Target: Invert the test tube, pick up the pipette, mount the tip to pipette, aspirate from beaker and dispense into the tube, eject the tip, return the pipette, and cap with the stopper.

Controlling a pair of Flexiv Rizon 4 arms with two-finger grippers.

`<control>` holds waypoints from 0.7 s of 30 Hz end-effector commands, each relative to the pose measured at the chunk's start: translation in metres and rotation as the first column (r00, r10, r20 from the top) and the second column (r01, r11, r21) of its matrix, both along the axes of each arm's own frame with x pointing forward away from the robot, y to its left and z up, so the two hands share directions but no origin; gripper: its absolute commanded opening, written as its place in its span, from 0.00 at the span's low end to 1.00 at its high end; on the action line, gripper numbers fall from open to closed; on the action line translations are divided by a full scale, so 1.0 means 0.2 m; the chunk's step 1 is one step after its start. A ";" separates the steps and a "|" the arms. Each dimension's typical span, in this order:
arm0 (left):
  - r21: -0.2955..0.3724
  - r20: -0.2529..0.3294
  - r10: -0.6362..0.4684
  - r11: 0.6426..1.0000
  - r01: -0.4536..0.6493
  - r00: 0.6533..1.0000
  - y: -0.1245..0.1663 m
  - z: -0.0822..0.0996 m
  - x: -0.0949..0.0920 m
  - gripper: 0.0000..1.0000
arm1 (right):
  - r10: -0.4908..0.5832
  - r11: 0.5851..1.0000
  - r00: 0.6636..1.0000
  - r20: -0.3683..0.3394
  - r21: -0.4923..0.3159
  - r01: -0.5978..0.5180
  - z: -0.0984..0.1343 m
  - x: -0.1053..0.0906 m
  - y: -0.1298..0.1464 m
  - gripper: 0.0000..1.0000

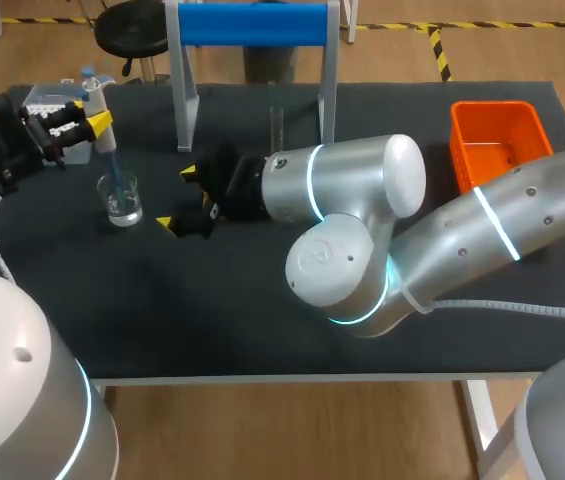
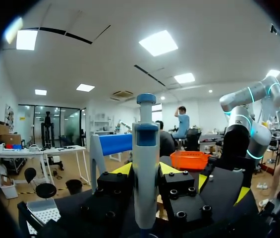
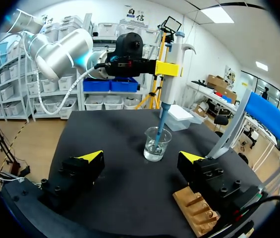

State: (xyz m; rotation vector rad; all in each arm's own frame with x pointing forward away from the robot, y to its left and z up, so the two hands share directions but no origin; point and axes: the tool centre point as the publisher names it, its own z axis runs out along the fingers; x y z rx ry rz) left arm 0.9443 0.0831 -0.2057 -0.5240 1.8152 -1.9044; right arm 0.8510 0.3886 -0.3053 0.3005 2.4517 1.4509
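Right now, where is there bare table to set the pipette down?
Bare: the front strip of the table, from the beaker to the front edge, and the back patch between blue stand and orange bin. Crowded: around the beaker, with the pipette in it and the open jaws of the right arm beside.

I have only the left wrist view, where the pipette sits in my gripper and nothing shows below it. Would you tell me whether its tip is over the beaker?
Observer: Yes. The right wrist view shows the pipette upright, with its blue tip reaching down inside the beaker, well below the rim.
Operator: Thank you. And where is my other arm?
Observer: In the head view the right gripper is beside the beaker, open and empty, apart from the glass.
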 end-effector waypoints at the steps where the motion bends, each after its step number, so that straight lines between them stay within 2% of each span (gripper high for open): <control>1: -0.005 0.005 0.001 1.000 -0.001 1.000 0.01 0.00 -0.01 0.00 | -0.002 1.000 1.000 0.001 -0.001 0.002 0.00 0.00 0.00 1.00; 16: -0.005 0.005 0.001 1.000 -0.001 1.000 0.01 0.00 -0.01 0.00 | -0.002 1.000 1.000 0.001 -0.001 0.002 0.00 0.00 0.00 1.00; 21: -0.005 0.005 0.001 1.000 -0.001 1.000 0.01 0.00 -0.01 0.00 | 0.041 0.999 0.999 0.030 0.005 -0.041 0.10 -0.01 -0.02 1.00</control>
